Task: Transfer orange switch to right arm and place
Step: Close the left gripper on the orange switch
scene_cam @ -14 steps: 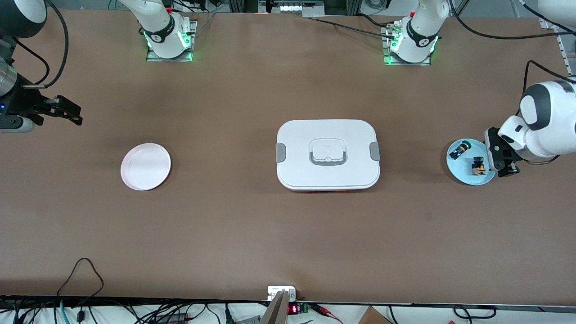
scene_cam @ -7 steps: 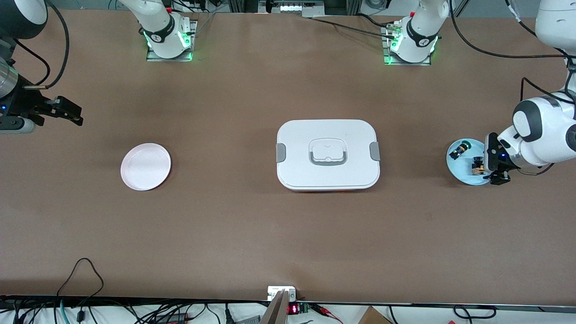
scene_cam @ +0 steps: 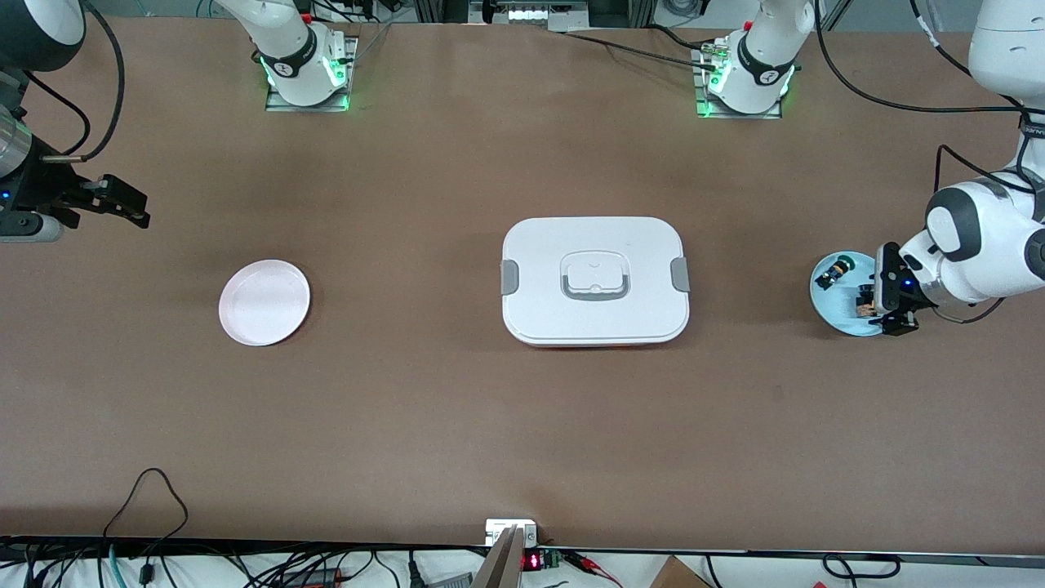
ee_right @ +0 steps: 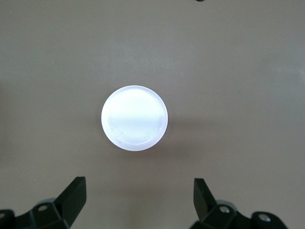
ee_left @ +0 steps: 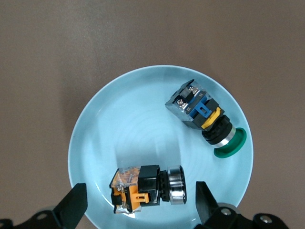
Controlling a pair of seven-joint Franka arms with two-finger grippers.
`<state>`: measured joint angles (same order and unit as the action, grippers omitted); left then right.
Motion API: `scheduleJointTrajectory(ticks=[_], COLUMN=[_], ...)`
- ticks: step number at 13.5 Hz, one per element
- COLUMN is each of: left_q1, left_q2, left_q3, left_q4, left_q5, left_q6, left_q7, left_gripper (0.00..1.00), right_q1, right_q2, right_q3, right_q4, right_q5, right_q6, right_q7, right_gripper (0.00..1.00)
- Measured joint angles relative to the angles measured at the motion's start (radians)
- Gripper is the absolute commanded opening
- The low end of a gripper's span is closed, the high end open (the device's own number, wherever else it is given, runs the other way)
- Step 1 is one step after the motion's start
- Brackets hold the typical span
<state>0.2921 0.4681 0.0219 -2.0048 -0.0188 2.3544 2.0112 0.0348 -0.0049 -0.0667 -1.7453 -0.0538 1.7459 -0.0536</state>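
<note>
Right arm's slim black gripper (scene_cam: 122, 204), waiting, fingers spread, up over bare table near round white plate (scene_cam: 264, 302); white lidded box (scene_cam: 594, 280) mid-table; tiny black-and-orange switch (ee_left: 143, 190) unlifted on pale blue round plate (ee_left: 119, 138); left gripper (ee_left: 140, 202) spread, straddling it. Grasp, handover, placement all remain.

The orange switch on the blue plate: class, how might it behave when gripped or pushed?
The orange switch looks rigid, so it should not flex. Its round metal end may let it roll on the blue plate. The open left gripper brackets it; the blocky body should grip well.
</note>
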Motion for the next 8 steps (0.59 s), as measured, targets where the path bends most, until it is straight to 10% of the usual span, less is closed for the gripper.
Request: scheduleJointTrajectory(ticks=[8], left_q1=[0.015], left_q2=[0.004], left_q3=[0.0], left_q4=[-0.044], left_q5=[-0.024], left_q6=[0.077], left_q7=[0.0], left_gripper=[1.0], right_q1=[0.0], right_q2=[0.0], right_q3=[-0.001], right_q4=[0.0], right_q5=[0.004], right_q6=[0.0], right_q7=[0.009], right_gripper=[1.0])
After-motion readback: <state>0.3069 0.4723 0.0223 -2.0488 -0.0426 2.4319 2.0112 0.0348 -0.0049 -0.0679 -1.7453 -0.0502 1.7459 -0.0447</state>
